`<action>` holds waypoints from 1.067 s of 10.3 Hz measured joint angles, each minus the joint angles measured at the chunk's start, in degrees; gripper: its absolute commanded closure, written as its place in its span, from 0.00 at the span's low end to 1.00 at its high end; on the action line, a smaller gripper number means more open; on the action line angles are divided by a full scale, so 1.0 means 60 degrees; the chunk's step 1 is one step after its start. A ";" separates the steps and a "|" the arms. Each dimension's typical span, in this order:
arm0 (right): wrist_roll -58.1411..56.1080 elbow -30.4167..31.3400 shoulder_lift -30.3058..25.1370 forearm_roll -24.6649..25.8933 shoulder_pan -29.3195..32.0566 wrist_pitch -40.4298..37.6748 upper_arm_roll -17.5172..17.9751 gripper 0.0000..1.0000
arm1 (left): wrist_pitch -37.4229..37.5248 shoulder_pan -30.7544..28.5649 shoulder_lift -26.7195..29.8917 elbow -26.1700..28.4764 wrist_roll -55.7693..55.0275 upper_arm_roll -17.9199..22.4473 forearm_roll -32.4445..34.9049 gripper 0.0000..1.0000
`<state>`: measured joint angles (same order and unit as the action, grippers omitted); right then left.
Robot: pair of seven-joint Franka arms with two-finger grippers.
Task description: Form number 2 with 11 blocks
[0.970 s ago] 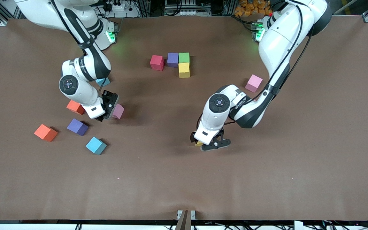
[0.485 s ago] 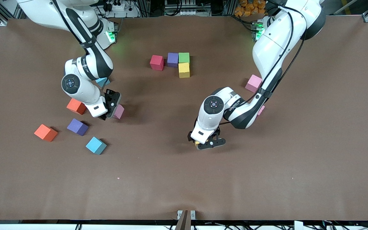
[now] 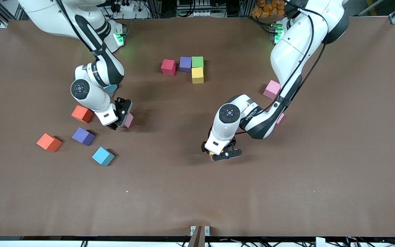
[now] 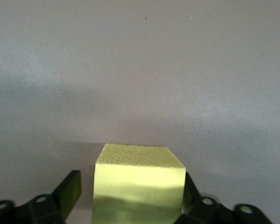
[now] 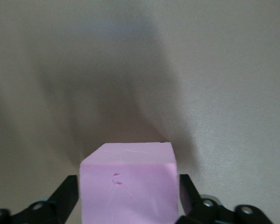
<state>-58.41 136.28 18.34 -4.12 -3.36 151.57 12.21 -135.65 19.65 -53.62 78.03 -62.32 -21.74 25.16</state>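
**Stock entry: two cubes bracketed, digit barely begun**

Both arms have sunk lower since the earlier frames, the right one also drawing toward the middle of the surface (image 3: pixel 321 192).

- Right pincer (image 3: pixel 121 116): down at a pink cube (image 3: pixel 128 120) toward the right arm's end of the surface. Right wrist view shows the pink cube (image 5: pixel 129 184) filling the gap, a finger (image 5: pixel 65 198) close on either face; whether it is truly clamped cannot be told.
- Left pincer (image 3: pixel 222 153): down on a yellow cube (image 3: pixel 212 154) near the middle of the surface, toward the front edge. Left wrist view shows that yellow cube (image 4: pixel 139 184) between the fingers (image 4: pixel 67 191), one of them with a visible gap, so not yet gripped.
- Number 2, partial: red cube (image 3: pixel 168 67), purple cube (image 3: pixel 185 63) and green cube (image 3: pixel 197 61) in a row toward the back edge, second yellow cube (image 3: pixel 197 75) below the green. The red stands slightly apart from the purple.
- Loose stock: two orange cubes (image 3: pixel 82 114) (image 3: pixel 49 142), a purple (image 3: pixel 83 136) and a light blue (image 3: pixel 103 156) near the right arm's end; another light blue (image 3: pixel 110 88) half hidden under the right arm; a pink (image 3: pixel 272 89) beside the left arm.

Step in hand, by judgement: the grasp. Next calls for pinching firmly, lifting clear, and carrying to the row below the placed yellow.
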 measured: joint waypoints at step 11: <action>0.8459 -0.0946 -0.1332 -0.0224 -0.3657 -0.1004 0.0423 0.63 | 0.0499 -0.0662 0.0692 -0.0307 -0.0519 0.0084 -0.0565 0.90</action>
<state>-7.66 130.61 10.35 -5.47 -25.30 145.54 14.74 -132.65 15.68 -49.47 76.19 -65.44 -21.24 21.77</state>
